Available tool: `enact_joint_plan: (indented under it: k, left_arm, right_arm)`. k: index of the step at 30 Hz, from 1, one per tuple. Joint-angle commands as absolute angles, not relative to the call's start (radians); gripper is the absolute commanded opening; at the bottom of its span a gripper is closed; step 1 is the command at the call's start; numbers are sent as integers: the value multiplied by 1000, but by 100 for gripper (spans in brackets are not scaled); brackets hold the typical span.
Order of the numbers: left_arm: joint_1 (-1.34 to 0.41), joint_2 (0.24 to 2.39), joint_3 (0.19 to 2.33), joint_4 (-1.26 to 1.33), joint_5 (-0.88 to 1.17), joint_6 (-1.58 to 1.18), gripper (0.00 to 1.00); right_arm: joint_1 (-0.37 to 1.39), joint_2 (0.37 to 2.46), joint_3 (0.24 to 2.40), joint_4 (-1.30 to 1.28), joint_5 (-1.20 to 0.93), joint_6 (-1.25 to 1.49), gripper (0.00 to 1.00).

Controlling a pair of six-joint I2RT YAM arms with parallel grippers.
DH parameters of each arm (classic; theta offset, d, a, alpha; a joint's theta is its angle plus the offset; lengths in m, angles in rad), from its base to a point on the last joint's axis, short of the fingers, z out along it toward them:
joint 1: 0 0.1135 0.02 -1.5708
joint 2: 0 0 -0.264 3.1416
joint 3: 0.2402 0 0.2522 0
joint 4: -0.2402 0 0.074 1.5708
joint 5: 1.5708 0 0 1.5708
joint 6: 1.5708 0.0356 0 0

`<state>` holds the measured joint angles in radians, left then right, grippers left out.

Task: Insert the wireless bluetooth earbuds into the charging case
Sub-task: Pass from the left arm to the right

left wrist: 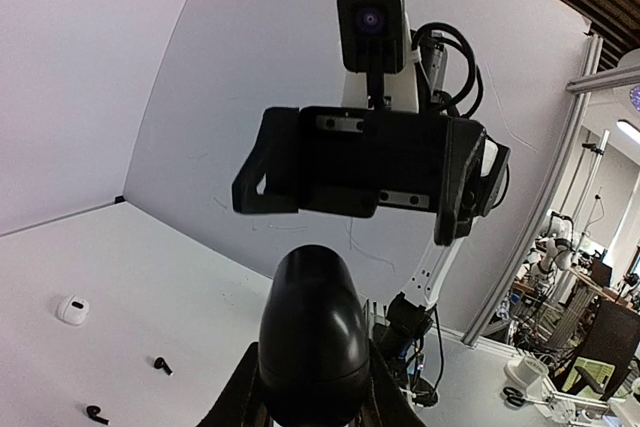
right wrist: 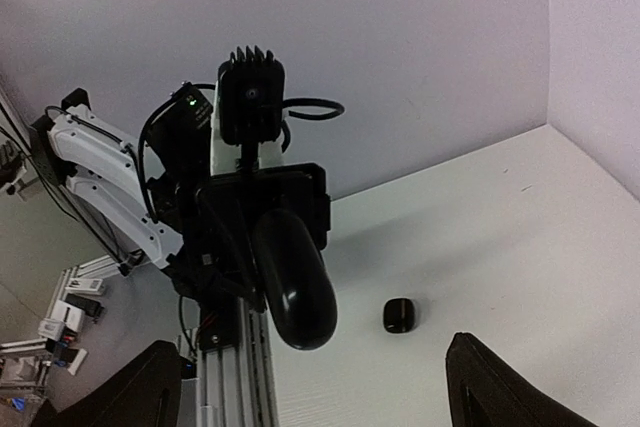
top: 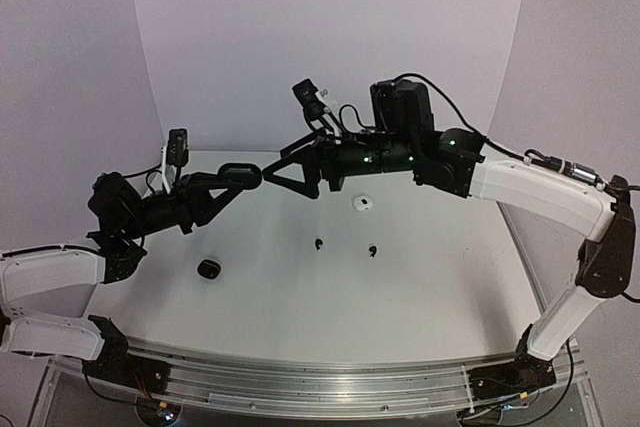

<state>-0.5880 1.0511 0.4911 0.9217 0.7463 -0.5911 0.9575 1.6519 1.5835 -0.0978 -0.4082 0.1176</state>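
Note:
My left gripper [top: 236,178] is shut on a black pebble-shaped charging case [left wrist: 312,332], held closed in the air above the table. My right gripper [top: 274,173] is open and empty, facing that case from the right, close to it; the case [right wrist: 296,283] shows between and beyond its spread fingers [right wrist: 492,387]. Two black earbuds [top: 318,243] [top: 373,250] lie on the table below; they also show in the left wrist view [left wrist: 161,364] [left wrist: 96,413]. No white earbuds are in view.
A small white case [top: 362,204] lies on the table behind the earbuds, also in the left wrist view [left wrist: 72,309]. A second small black case [top: 208,268] lies at the near left, also in the right wrist view [right wrist: 399,315]. White walls stand behind and at both sides.

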Motion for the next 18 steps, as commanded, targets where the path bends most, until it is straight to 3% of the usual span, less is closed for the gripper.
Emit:
enact_joint_plan:
  k: [1,5,12,18]
  left_arm:
    - [-584,1058,551,1038,740,-652,0]
    - [-585,1058,558,1050,754,-636,0]
    - [-584,1057,563,1046,746,-630,0]
    - [-584,1058,563,1045,745,-623,0]
  right_arm:
    - [955,1681,1577,119,-531,246,82]
    - [959,1724,1596,156,-538,283,70]
    - [967,1792,1642,170,-589,322,66]
    - [968,1813,1667,193,-624,325,48]
